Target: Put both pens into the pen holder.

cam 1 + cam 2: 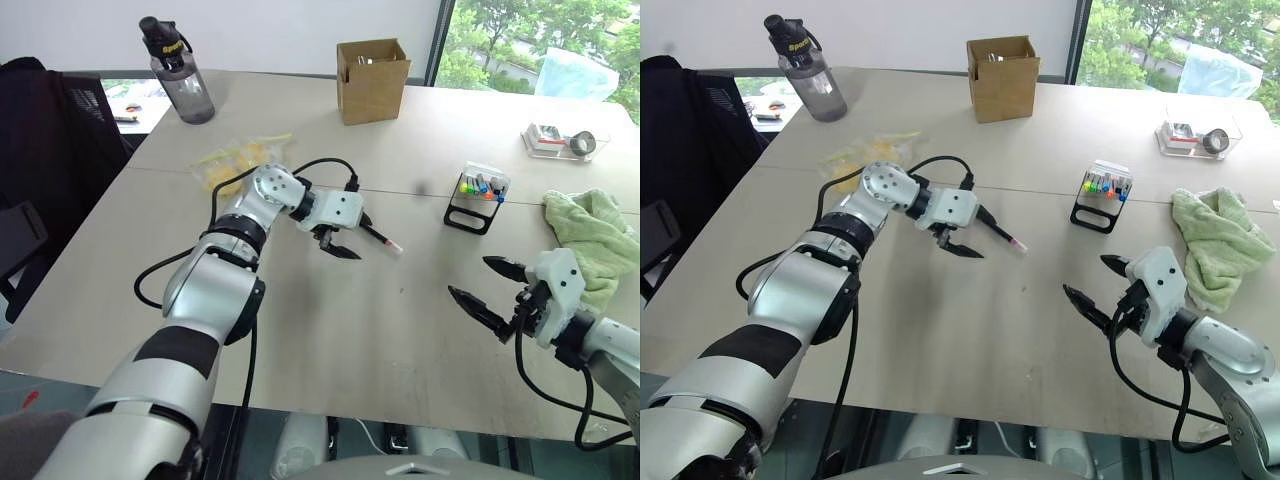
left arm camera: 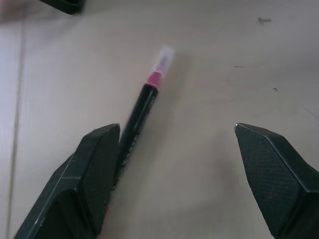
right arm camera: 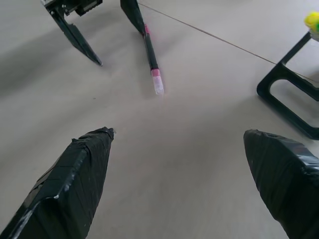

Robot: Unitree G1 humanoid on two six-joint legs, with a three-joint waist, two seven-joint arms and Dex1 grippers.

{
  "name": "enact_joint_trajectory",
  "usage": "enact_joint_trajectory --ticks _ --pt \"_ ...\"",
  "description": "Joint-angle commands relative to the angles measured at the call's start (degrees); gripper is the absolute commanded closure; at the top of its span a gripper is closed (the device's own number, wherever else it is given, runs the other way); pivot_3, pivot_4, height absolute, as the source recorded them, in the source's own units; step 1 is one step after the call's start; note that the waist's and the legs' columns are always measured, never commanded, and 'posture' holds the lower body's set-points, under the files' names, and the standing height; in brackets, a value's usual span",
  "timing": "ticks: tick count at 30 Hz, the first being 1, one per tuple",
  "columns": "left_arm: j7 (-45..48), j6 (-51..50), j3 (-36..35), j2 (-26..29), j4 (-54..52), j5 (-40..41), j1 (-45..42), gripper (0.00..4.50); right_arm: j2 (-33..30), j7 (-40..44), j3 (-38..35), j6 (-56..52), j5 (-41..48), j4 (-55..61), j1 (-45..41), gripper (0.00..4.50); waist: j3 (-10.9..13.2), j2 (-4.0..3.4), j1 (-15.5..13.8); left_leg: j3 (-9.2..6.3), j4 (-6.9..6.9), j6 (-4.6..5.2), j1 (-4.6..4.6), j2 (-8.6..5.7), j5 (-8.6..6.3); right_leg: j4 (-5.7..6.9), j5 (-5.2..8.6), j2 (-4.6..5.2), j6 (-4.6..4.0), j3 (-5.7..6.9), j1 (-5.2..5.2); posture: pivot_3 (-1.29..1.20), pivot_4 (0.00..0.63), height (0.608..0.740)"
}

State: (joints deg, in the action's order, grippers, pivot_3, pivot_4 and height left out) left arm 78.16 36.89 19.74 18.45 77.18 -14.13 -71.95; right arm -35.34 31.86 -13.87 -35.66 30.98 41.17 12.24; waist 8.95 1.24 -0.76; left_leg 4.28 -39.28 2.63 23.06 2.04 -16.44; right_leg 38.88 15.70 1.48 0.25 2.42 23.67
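Note:
A black pen with a pink end lies flat on the table, left of the pen holder, a small black slanted rack with colourful caps. My left gripper hangs open right over the pen's near end. In the left wrist view the pen runs along the inside of one finger, and the other finger stands well clear. My right gripper is open and holds nothing, low over the table in front of the holder. From its wrist I see the pen and the holder's foot. I cannot make out the other pen.
At the table's far side stand a brown cardboard box and a dark water bottle. A yellow bag lies behind my left arm. A green towel and a clear tray are at the right. A black chair stands at the left.

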Motion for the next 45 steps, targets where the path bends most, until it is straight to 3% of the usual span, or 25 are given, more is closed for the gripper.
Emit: enact_joint_trajectory --ticks 1,6,9,17,24,27,32,34,45 --pt "-5.4 -2.9 -0.8 -2.1 0.6 -2.1 -3.1 0.73 1.0 -2.5 -2.4 0.2 0.5 4.4 1.8 0.00 0.0 0.01 0.0 -0.01 0.00 0.00 0.00 0.00 0.00 0.01 0.00 0.00 0.00 0.00 0.00 0.00 0.150 0.739" --pt "-9.0 -8.0 -3.6 -4.8 1.2 -1.5 -5.0 0.73 2.0 -4.6 -2.9 0.4 0.0 7.2 5.2 0.00 0.0 0.02 0.0 -0.02 0.00 -0.07 0.01 0.01 0.04 -0.01 0.01 0.01 0.01 0.01 0.00 0.00 0.150 0.739" --pt "-11.8 -8.6 -1.2 -4.7 1.4 -5.5 -5.1 0.73 2.6 -5.4 -3.3 0.9 -0.1 8.4 7.0 0.00 0.0 0.02 0.1 -0.01 0.00 -0.07 0.00 0.01 0.04 0.00 0.01 -0.01 0.01 -0.03 0.00 0.00 0.150 0.739" --pt "-11.6 -17.0 2.9 -6.0 2.5 -12.3 -5.8 0.73 3.8 -8.7 -2.8 0.8 -1.4 9.5 6.8 0.00 0.0 0.03 0.1 -0.01 0.00 -0.08 -0.06 0.01 0.05 0.03 0.01 -0.07 0.01 -0.07 -0.02 0.00 0.150 0.739" --pt "-9.7 -28.0 1.4 -7.1 3.1 -12.7 -5.1 0.73 4.1 -10.1 -2.6 0.5 -2.5 11.3 8.7 0.00 -0.1 0.01 0.2 0.00 -0.03 0.00 -0.23 0.02 0.00 0.12 0.01 -0.10 0.01 -0.12 -0.12 0.00 0.150 0.739" --pt "-8.3 -30.6 0.9 -7.2 3.1 -12.7 -4.3 1.53 4.1 -10.4 -2.7 0.6 -2.7 12.0 9.5 0.00 -0.3 0.01 0.3 0.02 -0.05 -0.01 -0.27 0.05 0.00 0.14 0.01 -0.15 0.01 -0.17 -0.13 0.00 0.150 0.739" --pt "-5.4 -33.5 -0.7 -6.9 2.9 -11.8 -3.5 3.91 4.0 -9.8 -3.2 0.3 -1.8 12.6 10.3 0.00 -0.4 0.01 0.3 0.02 -0.11 0.03 -0.37 0.06 -0.02 0.22 0.01 -0.16 0.02 -0.17 -0.20 0.00 0.150 0.739" --pt "-5.3 -33.3 -0.8 -6.6 2.8 -12.1 -3.3 4.45 3.7 -9.4 -3.3 0.2 -1.4 12.5 10.4 0.00 -0.4 0.01 0.4 0.03 -0.15 0.05 -0.38 0.07 -0.03 0.28 0.01 -0.16 0.02 -0.19 -0.20 0.00 0.150 0.739" --pt "-2.5 -33.0 -6.1 -4.6 2.2 -8.1 -2.7 4.45 1.7 -7.4 -1.5 -1.1 0.1 10.1 7.2 0.00 -0.4 0.02 1.6 0.04 -0.15 0.06 -0.42 0.08 -0.03 0.43 0.01 -0.18 -0.01 -0.26 -0.15 0.00 0.150 0.739"
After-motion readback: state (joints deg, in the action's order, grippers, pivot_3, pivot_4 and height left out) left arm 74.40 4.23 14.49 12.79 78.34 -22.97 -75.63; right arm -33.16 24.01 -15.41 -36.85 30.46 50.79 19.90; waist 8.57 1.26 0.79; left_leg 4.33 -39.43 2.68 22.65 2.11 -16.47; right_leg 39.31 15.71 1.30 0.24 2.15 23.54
